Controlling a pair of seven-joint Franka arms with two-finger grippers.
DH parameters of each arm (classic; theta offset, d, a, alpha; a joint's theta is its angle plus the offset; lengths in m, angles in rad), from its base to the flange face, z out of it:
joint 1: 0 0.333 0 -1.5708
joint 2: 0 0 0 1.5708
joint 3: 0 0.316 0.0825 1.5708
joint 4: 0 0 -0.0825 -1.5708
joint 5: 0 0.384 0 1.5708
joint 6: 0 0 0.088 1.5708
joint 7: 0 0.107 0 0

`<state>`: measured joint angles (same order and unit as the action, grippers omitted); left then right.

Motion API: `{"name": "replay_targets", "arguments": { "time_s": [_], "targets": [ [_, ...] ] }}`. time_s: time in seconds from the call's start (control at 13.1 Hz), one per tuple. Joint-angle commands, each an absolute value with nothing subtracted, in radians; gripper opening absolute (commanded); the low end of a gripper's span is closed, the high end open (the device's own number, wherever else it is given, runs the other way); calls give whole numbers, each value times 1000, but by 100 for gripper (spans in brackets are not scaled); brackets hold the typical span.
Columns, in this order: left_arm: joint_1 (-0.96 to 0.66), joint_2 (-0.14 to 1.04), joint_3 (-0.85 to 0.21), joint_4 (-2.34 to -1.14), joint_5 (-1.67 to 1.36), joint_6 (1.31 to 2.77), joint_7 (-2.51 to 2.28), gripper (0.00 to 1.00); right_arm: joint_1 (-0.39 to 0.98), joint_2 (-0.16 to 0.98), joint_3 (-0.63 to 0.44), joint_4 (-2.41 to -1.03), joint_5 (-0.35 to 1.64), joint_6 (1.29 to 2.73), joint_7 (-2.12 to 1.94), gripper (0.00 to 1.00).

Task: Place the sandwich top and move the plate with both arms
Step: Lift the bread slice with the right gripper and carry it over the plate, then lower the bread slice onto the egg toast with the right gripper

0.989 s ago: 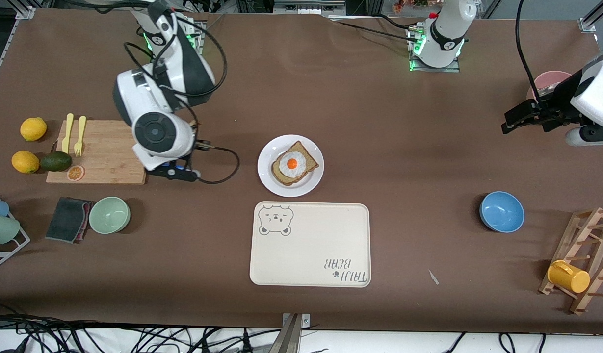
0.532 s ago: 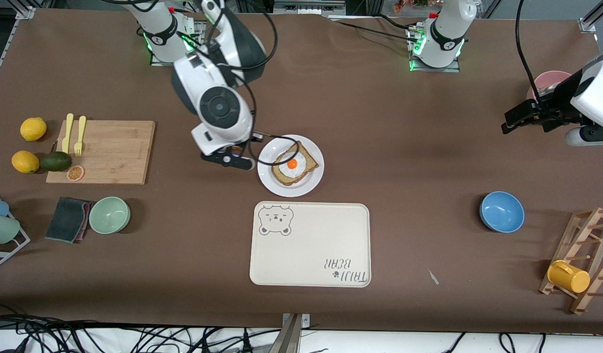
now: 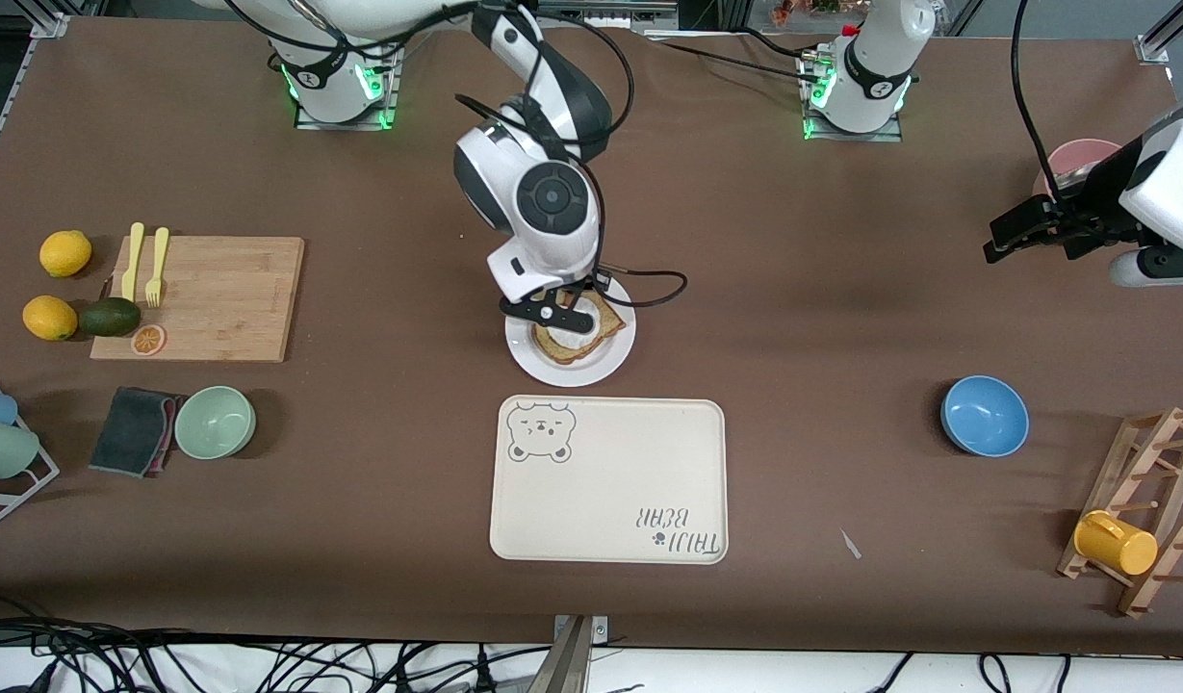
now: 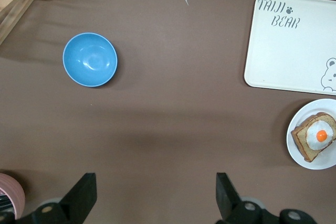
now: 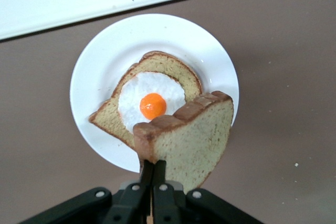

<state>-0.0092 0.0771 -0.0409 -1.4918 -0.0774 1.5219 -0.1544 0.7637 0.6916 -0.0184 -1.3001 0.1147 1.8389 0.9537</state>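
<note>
My right gripper [image 3: 552,313] hangs over the white plate [image 3: 591,371] in the middle of the table. It is shut on the sandwich top [image 5: 194,135], a light speckled slice with a brown crust, pinched by one edge [image 5: 153,163]. The slice hangs tilted just above the darker slice with the fried egg [image 5: 157,87], which lies on the plate [image 5: 100,82]. My left gripper [image 3: 1010,236] waits open and empty in the air at the left arm's end of the table. Its view shows both fingers wide apart [image 4: 155,195] and the plate at the edge [image 4: 310,163].
The cream bear tray [image 3: 610,481] lies just nearer the front camera than the plate. A blue bowl [image 3: 984,416], a mug rack [image 3: 1144,520] and a pink bowl [image 3: 1082,159] are toward the left arm's end. A cutting board [image 3: 201,298] and a green bowl [image 3: 215,422] are toward the right arm's end.
My right arm has swung from beside the cutting board to over the plate. The left arm has not moved.
</note>
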Motion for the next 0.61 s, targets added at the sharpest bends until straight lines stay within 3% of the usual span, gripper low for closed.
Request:
{"name": "replay_targets", "arguments": {
  "time_s": [0.0, 0.38, 0.46, 0.53],
  "targets": [
    [-6, 80, -40, -1480, -109, 1509, -161, 100, 768, 739, -23, -1255, 120, 1829, 969, 0],
    [-6, 80, -40, -1479, -109, 1509, -161, 100, 769, 798, -23, -1253, 117, 1955, 970, 0],
    [-8, 80, -38, -1479, -109, 1509, -161, 100, 769, 798, -25, -1253, 115, 1960, 962, 11],
    [-8, 80, -40, -1476, -109, 1509, -161, 100, 767, 798, -26, -1253, 112, 1965, 962, 64]
  ]
}}
